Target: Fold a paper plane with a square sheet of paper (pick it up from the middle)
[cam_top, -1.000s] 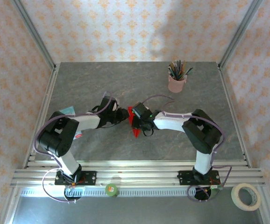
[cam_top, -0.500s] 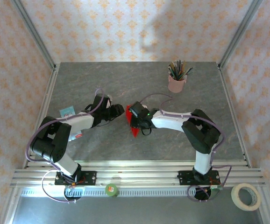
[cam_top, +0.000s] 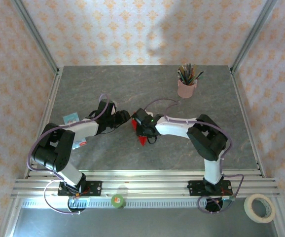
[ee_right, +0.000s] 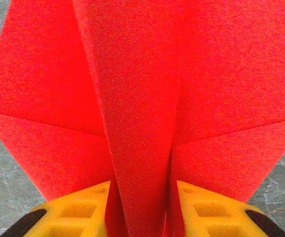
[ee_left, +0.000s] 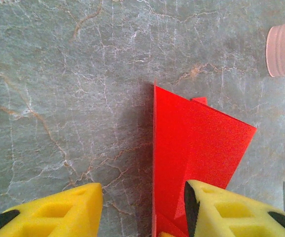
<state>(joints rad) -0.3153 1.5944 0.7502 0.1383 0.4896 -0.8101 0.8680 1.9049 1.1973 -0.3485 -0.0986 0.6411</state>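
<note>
The paper plane [ee_right: 142, 98] is bright red, folded into a pointed dart with a raised centre keel. My right gripper [ee_right: 142, 207] is partly open around that keel, a yellow finger [ee_right: 78, 207] on each side, wings spreading left and right. From above, the plane's red tip [cam_top: 142, 140] pokes out below the right gripper [cam_top: 141, 129] at mid-table. My left gripper [cam_top: 125, 117] sits just left of it, open. In the left wrist view the plane [ee_left: 192, 148] stands edge-on between the wide-apart fingers of the left gripper [ee_left: 142, 207], close to the right-hand finger [ee_left: 221, 207].
A pink pencil cup [cam_top: 186, 85] with pencils stands at the back right; its rim shows as the cup [ee_left: 284, 48] in the left wrist view. A teal card [cam_top: 71, 117] lies by the left arm. A tape roll [cam_top: 260, 207] and a green roll [cam_top: 117, 200] sit off the table's front.
The right gripper has stayed around the red plane's keel. The left arm has swung its elbow outward, uncovering the teal card, and its gripper has eased back a little.
</note>
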